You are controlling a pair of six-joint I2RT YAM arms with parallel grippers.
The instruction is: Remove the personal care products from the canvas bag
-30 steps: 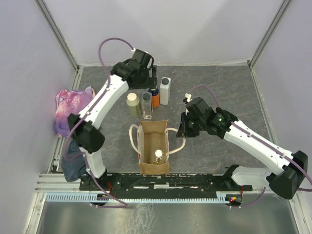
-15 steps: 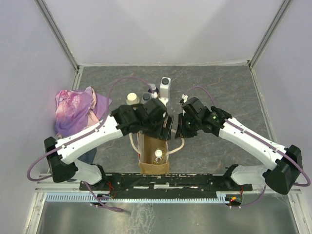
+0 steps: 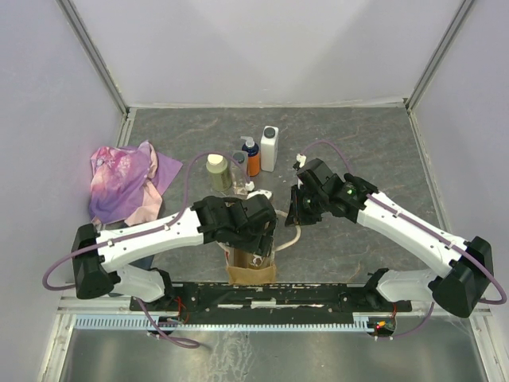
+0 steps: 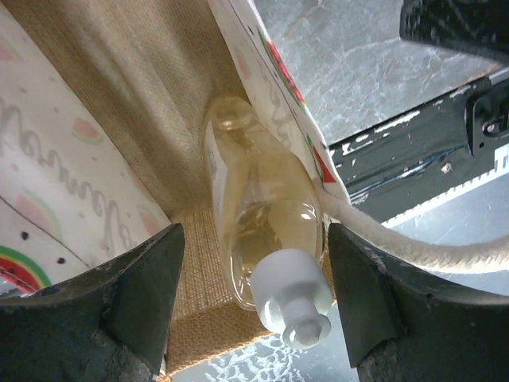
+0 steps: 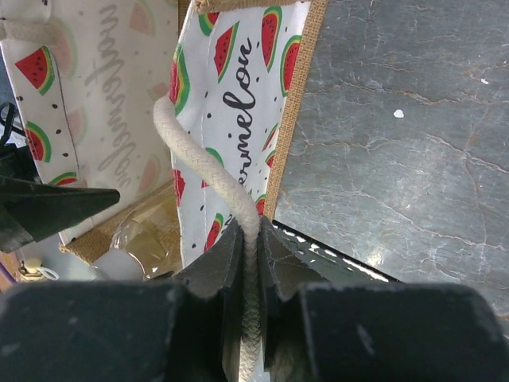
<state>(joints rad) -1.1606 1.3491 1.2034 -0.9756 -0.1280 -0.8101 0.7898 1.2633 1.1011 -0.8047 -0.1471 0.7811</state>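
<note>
The canvas bag (image 3: 241, 273) stands at the near middle, mostly hidden under my left arm. In the left wrist view its tan inside (image 4: 143, 95) holds a clear amber bottle (image 4: 262, 215) with a cream cap (image 4: 290, 298), leaning on the bag wall. My left gripper (image 4: 253, 270) is open inside the bag, one jaw on each side of the bottle and not touching it. My right gripper (image 5: 250, 227) is shut on the bag's cream rope handle (image 5: 203, 171); it is just right of the bag in the top view (image 3: 298, 211). A white rectangular bottle (image 3: 270, 148), an orange bottle (image 3: 253, 159) and a cream-capped bottle (image 3: 216, 171) stand behind the bag.
A pink-purple garment (image 3: 123, 179) lies at the left edge of the table, with a grey-blue cloth partly hidden under the left arm. A black rail (image 3: 318, 296) runs along the near edge. Light walls enclose the table on three sides.
My left arm has swung from the bottles at the back to the bag and lowered its open gripper inside around the amber bottle. My right gripper has kept hold of the handle.
</note>
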